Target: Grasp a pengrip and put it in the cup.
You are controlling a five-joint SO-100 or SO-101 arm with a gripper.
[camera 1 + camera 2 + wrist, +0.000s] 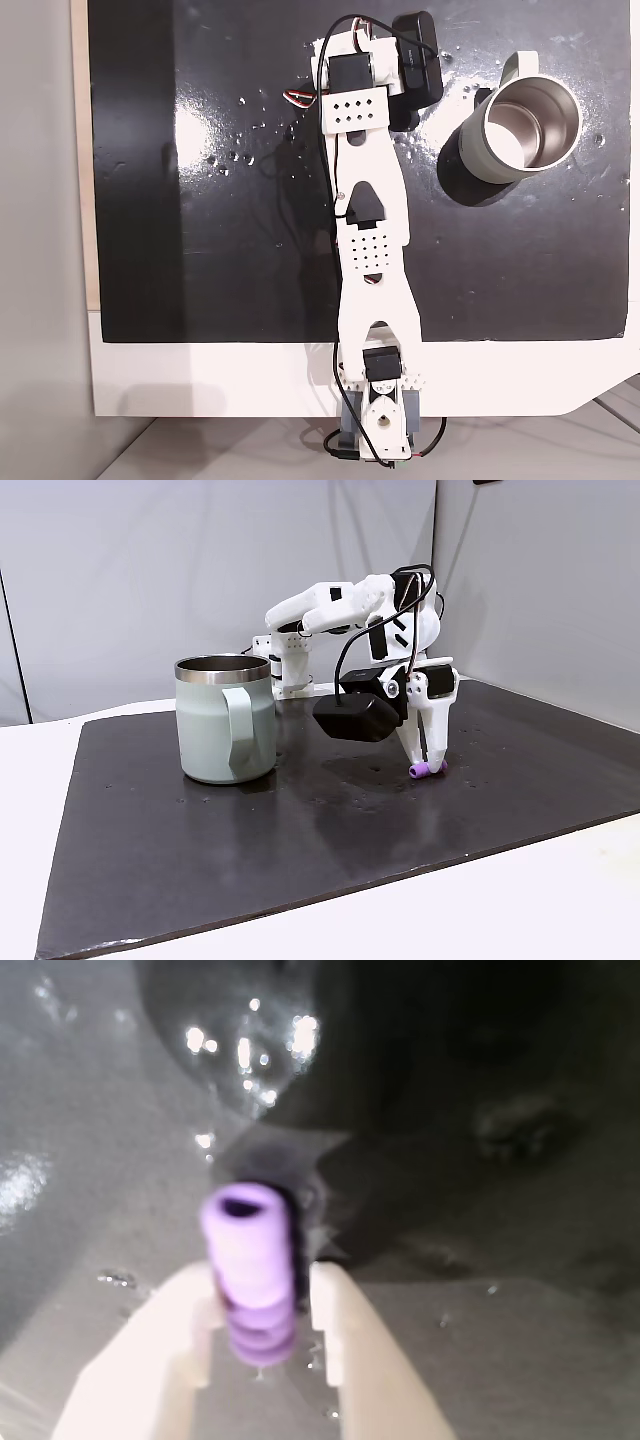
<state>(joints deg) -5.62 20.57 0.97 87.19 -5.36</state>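
Note:
The light-purple ribbed pengrip (250,1260) sits between my two white fingertips in the wrist view, its open end pointing away. My gripper (262,1282) is still closing on it, with a gap left at the right finger. In a fixed view the gripper (425,762) points straight down at the black mat, with the pengrip (422,770) at its tips, touching or just off the surface. The pale grey-green cup (225,730) stands upright to the left of it, a good hand's width away, handle toward the camera. From above, the cup (487,150) is right of my arm (370,230), which hides the pengrip.
The black mat (200,250) covers most of the white table. The black wrist camera (355,718) hangs off the gripper on the cup's side. My base (380,400) sits at the table's near edge. Grey walls stand behind.

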